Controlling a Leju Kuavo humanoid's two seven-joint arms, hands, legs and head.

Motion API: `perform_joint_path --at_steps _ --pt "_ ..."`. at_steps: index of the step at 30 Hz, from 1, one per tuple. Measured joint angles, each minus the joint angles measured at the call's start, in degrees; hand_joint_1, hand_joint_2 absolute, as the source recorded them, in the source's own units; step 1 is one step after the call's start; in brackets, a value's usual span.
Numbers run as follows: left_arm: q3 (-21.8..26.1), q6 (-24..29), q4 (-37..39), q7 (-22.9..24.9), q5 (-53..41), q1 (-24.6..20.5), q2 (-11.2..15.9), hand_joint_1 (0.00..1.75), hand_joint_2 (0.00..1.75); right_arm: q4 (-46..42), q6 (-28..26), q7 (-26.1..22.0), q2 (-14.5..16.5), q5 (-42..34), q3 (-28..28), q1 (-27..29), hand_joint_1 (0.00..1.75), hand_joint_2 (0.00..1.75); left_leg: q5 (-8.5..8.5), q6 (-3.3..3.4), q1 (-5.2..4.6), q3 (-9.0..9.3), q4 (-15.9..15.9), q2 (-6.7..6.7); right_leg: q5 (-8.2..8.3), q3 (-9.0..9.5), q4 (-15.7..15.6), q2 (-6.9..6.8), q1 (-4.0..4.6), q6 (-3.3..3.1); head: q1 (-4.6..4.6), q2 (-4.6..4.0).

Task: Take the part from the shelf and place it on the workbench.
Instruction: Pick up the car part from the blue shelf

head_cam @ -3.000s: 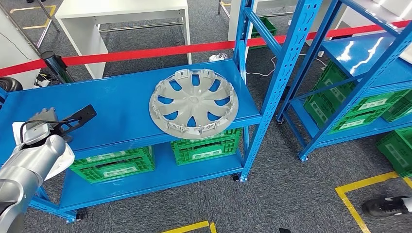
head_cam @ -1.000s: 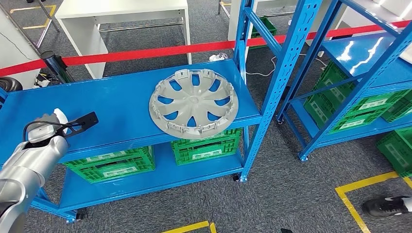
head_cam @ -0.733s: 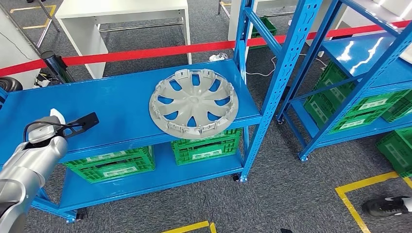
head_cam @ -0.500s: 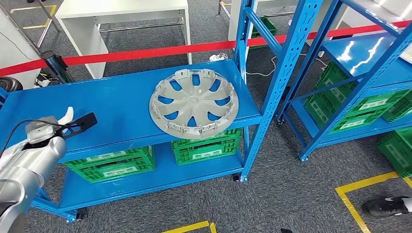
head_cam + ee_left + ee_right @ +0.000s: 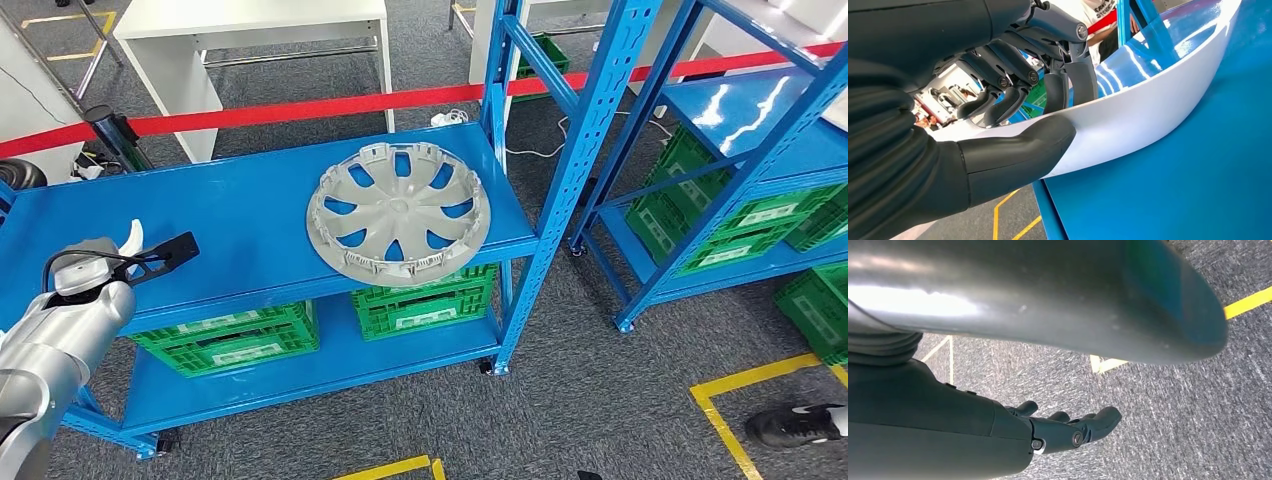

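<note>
— Where is the white part [image 5: 1148, 115] found?
— At the front edge of the shelf [image 5: 250, 220], well left of the hubcap [image 5: 398, 212]. It is clamped between thumb and fingers of the left hand [image 5: 85, 272], with its long axis pointed away from the wrist.
— And from the head?
— A white tip is seen there — the grip itself is made plain by the left wrist view.

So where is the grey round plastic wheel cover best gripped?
The grey round plastic wheel cover is probably best taken at its near rim, from the front of the blue metal shelf. It lies flat and that rim seems to overhang the shelf edge, so fingers could slip under, thumb on top.
</note>
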Motion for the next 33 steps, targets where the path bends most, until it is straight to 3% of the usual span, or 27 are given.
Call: perform_joint_path --at_steps 15,22,25,29,31,33 --pt "0.30 -0.34 0.05 -0.38 0.01 0.00 -0.01 1.75 1.75 0.00 -0.20 -0.03 0.00 0.06 -0.18 0.00 0.00 0.00 0.00 0.00 0.00 0.01 0.00 0.00 0.00 0.00 0.00 0.00 0.00 0.00 -0.01 0.00" --pt "1.54 2.04 0.04 -3.58 0.12 0.26 -0.40 1.75 1.75 0.00 -0.44 0.07 0.00 0.46 -0.58 -0.01 0.00 0.00 0.00 0.00 0.00 0.00 0.00 -0.02 0.00 0.01 0.00 -0.03 -0.01 0.00 -0.01 0.00" --pt "2.10 3.62 -0.14 -6.38 0.39 0.44 -0.83 1.75 1.75 0.00 -0.45 0.09 0.00 0.48 -0.82 -0.01 0.00 0.00 0.00 0.01 -0.01 0.00 0.00 -0.02 0.00 0.01 0.00 -0.03 -0.01 0.00 -0.01 0.00" --pt "2.60 10.18 -0.94 -11.05 0.34 1.22 -2.00 1.75 1.75 0.00 -0.44 -0.05 0.00 0.47 -1.31 -0.02 0.00 0.00 0.00 0.01 -0.02 -0.01 0.01 -0.02 0.00 0.01 0.00 -0.03 -0.01 0.00 -0.01 0.00" --pt "2.98 14.51 -1.62 -14.95 1.68 1.78 -2.79 1.75 1.75 0.00 -0.31 -0.26 0.00 0.50 -1.48 -0.02 0.00 0.00 0.00 0.01 -0.02 -0.02 0.01 -0.02 0.00 0.00 0.00 -0.03 -0.01 0.00 0.00 0.00" --pt "4.12 17.20 -2.62 -21.73 5.33 2.38 -3.67 1.75 1.75 0.00 0.05 -0.43 -0.01 0.64 -1.59 -0.02 0.00 0.00 0.00 0.01 -0.02 -0.02 0.01 -0.02 0.00 0.00 0.00 -0.03 -0.01 0.01 0.00 0.00"
